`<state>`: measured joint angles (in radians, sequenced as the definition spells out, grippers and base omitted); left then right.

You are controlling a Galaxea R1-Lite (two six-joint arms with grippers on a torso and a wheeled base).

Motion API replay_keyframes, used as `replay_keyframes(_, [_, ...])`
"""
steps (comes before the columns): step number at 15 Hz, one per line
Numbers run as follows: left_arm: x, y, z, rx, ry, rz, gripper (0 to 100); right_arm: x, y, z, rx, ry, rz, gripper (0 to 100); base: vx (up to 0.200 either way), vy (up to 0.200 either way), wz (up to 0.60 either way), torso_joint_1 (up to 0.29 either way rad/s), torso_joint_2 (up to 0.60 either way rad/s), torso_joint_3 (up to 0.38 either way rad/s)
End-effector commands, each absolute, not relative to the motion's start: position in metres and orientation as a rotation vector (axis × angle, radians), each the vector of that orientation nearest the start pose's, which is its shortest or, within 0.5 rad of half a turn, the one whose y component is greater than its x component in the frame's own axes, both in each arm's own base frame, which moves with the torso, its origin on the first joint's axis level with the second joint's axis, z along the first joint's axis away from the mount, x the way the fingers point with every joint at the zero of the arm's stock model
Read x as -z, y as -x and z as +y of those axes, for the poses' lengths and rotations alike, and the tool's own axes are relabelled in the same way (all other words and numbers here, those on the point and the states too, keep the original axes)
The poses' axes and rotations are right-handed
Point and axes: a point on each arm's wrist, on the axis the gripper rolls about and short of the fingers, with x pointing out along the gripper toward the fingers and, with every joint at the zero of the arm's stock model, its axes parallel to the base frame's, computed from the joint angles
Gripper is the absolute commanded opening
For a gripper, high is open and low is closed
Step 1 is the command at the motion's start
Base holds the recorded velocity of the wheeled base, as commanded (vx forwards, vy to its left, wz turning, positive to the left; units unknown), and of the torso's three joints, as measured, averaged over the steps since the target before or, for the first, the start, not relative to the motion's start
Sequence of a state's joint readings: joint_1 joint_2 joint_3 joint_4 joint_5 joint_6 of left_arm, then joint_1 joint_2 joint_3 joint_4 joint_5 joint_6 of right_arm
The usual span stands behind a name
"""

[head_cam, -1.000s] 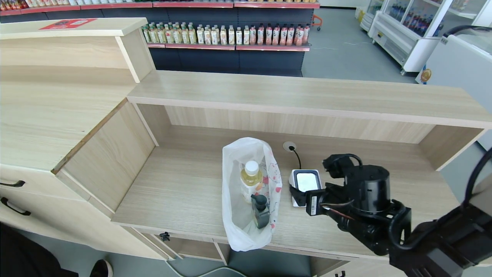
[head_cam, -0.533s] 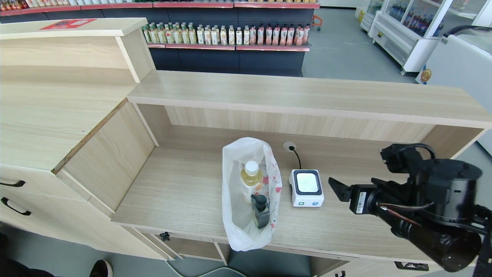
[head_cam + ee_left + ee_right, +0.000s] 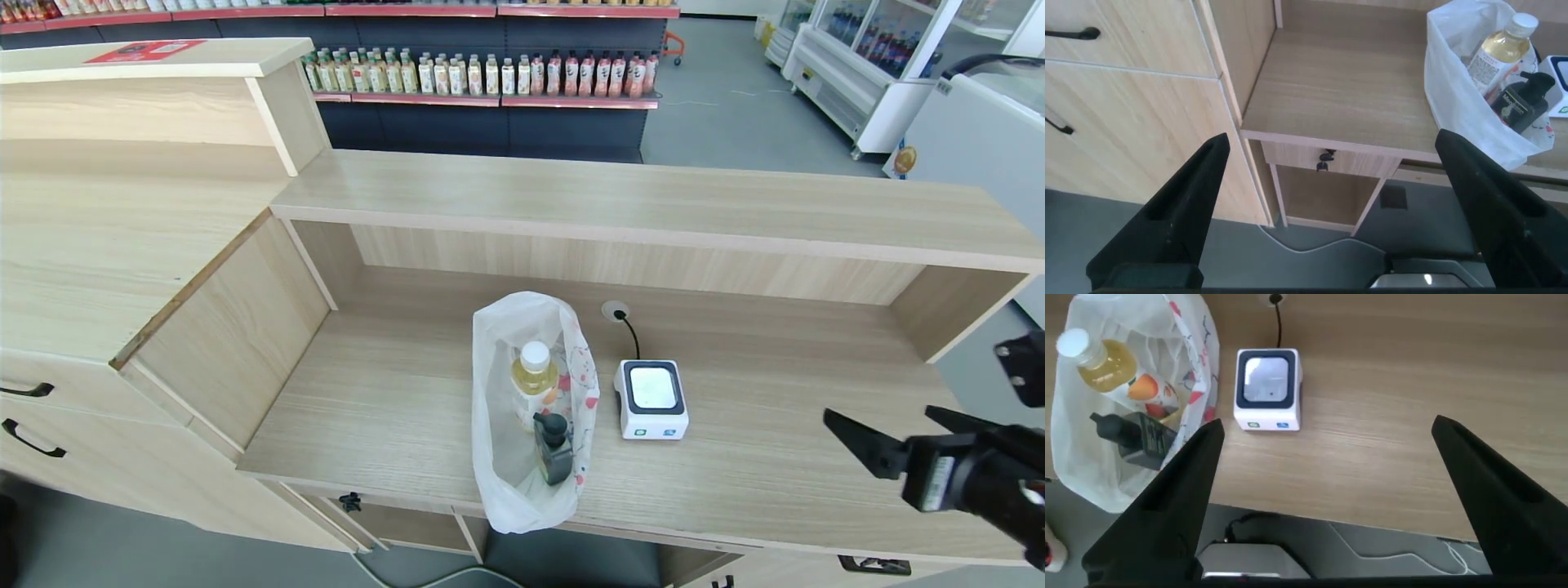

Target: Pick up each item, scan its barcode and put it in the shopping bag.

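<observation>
The right gripper (image 3: 876, 410) has its jaws released, spread wide, with nothing between them. It hangs over the right end of the counter (image 3: 392, 392), near the front edge. It is well apart from the scanner (image 3: 651, 398), and its fingers point toward that side.

The left gripper (image 3: 1333, 137) also has its jaws released, spread wide and empty. It sits high, off the counter's front edge, above the floor (image 3: 1315, 261) and facing a drawer (image 3: 1331, 157) beneath the top.

The bag (image 3: 522, 490), of white plastic, stands open on the counter at the front edge, with its bottom bulging over that edge. Two items are inside. A bottle (image 3: 534, 380) of yellow liquid with a white cap stands toward the back. A dark pump bottle (image 3: 553, 449) stands just in front of it.

The scanner, a white box with its window facing up, rests on the counter just right of the bag; whether they touch cannot be told. Its black cable (image 3: 629, 331) runs back to a grommet (image 3: 615, 309) in the counter.
</observation>
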<state>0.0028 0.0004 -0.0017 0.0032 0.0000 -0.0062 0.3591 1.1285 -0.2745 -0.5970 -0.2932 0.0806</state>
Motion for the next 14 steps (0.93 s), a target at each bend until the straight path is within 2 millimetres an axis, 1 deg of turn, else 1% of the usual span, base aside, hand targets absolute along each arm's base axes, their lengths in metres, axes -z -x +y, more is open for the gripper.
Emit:
replay_keyframes(1, [-0.076,0.023,0.0,-0.003,0.006,0.002,100,-0.144,-0.052,0.003,0.014,-0.007,0.196,100,0.0,0.0,0.0,0.0,0.0,0.0])
replay_keyframes(2, [-0.076,0.023,0.0,-0.003,0.008,0.002,100,-0.129,-0.033,0.0,0.013,-0.002,0.179,100,0.0,0.0,0.0,0.0,0.0,0.0])
replay_keyframes(3, [-0.076,0.023,0.0,-0.003,0.006,0.002,100,-0.12,-0.025,0.0,0.018,0.007,0.169,100,0.0,0.0,0.0,0.0,0.0,0.0])
replay_keyframes(4, [-0.076,0.023,0.0,-0.003,0.006,0.002,100,-0.101,-0.008,-0.001,0.057,0.019,0.111,100,0.0,0.0,0.0,0.0,0.0,0.0])
replay_keyframes(7, [-0.076,0.023,0.0,-0.003,0.008,0.002,100,-0.083,0.014,-0.002,0.104,0.009,0.054,100,0.0,0.0,0.0,0.0,0.0,0.0])
replay_keyframes(10, [-0.076,0.023,0.0,-0.003,0.006,0.002,100,-0.076,0.022,-0.001,0.061,0.037,0.001,100,0.0,0.0,0.0,0.0,0.0,0.0])
replay_keyframes(14, [-0.076,0.023,0.0,-0.003,0.006,0.002,100,-0.076,0.023,-0.001,0.054,0.044,-0.003,100,0.0,0.0,0.0,0.0,0.0,0.0])
